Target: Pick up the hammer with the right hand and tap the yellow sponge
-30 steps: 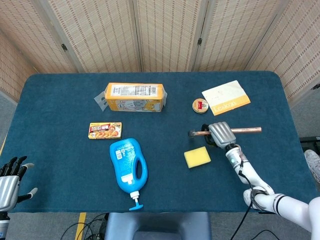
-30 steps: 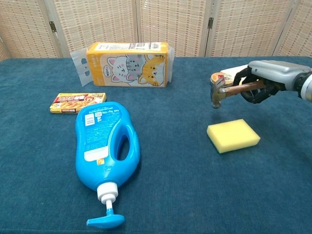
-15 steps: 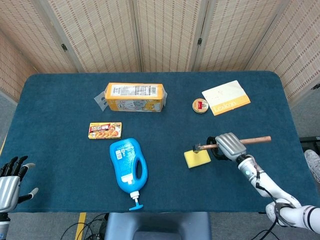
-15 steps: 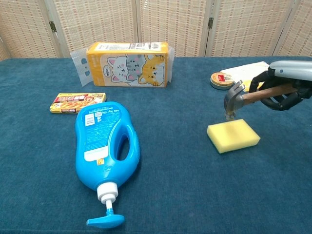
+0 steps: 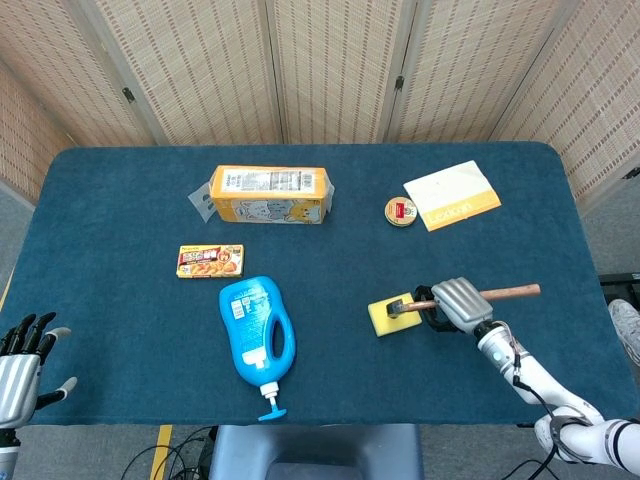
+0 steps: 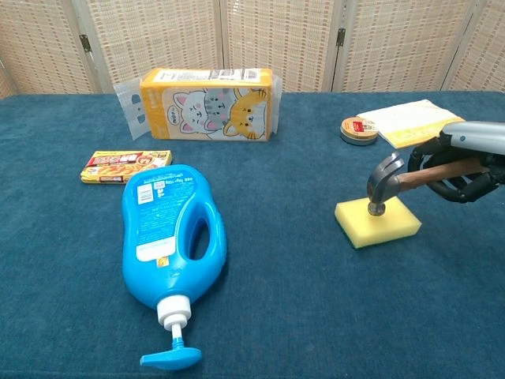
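Observation:
My right hand (image 5: 457, 301) (image 6: 464, 162) grips the wooden handle of the hammer (image 5: 504, 293) (image 6: 385, 181), which lies roughly level. Its dark metal head points down and touches the top of the yellow sponge (image 5: 384, 316) (image 6: 377, 222), which lies flat on the blue table. My left hand (image 5: 22, 358) hangs off the table's near left corner, fingers spread, holding nothing; the chest view does not show it.
A blue detergent bottle (image 5: 256, 333) (image 6: 170, 234) lies on its side left of the sponge. A curry box (image 5: 210, 261) (image 6: 126, 165), a cat-print carton (image 5: 268, 194) (image 6: 207, 103), a small round tin (image 5: 401, 211) (image 6: 358, 129) and a yellow booklet (image 5: 452, 194) (image 6: 412, 121) sit further back.
My right hand has brought the hammer forward and down. The head was near the tin, then above the sponge's far edge, and now rests on the sponge. The left hand is still.

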Controlling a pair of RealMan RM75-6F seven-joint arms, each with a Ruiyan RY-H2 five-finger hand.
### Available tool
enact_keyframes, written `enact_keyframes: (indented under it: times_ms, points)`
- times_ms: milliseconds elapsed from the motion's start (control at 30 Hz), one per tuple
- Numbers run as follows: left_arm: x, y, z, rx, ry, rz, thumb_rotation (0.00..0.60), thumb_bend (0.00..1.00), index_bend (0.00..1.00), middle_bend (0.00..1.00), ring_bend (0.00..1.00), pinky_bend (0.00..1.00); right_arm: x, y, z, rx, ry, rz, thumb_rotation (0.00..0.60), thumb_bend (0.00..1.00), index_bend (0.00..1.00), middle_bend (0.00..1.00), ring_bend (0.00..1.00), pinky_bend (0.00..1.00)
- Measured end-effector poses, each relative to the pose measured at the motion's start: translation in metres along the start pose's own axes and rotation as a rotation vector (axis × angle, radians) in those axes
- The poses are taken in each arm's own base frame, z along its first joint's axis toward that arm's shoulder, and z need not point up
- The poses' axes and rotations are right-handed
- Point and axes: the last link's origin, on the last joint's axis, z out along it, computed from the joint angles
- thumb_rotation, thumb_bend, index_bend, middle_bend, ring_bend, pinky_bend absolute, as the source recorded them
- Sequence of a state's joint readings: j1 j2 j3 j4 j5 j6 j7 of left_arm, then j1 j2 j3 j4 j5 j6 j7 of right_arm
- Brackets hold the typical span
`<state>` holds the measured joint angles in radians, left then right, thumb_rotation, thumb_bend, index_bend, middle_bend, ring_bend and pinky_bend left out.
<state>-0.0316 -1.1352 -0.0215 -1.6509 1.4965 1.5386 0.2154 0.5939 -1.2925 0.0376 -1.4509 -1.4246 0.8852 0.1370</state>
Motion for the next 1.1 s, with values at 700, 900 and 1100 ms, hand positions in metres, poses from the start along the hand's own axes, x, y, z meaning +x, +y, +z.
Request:
enact_keyframes:
  times_ms: [700,900,1100]
  points:
    - [-0.001,-0.002,-0.003,0.010,-0.007,0.005,0.600,0.17,0.30,0.15,0.10,0.19,0.010,-0.007,0.002,0.044,0.087,0.120,0.600,0.67,0.80,0.85,0.68,0.78]
    - [-0.002,-0.002,-0.003,0.009,-0.015,0.005,0.600,0.17,0.29,0.15,0.10,0.19,-0.010,0.006,0.003,-0.003,0.002,0.071,0.600,0.67,0.80,0.85,0.68,0.78]
    - [-0.002,-0.003,-0.004,0.011,-0.013,0.006,0.600,0.17,0.29,0.15,0.10,0.19,-0.018,0.011,0.007,-0.027,-0.017,0.040,0.600,0.67,0.81,0.85,0.68,0.78]
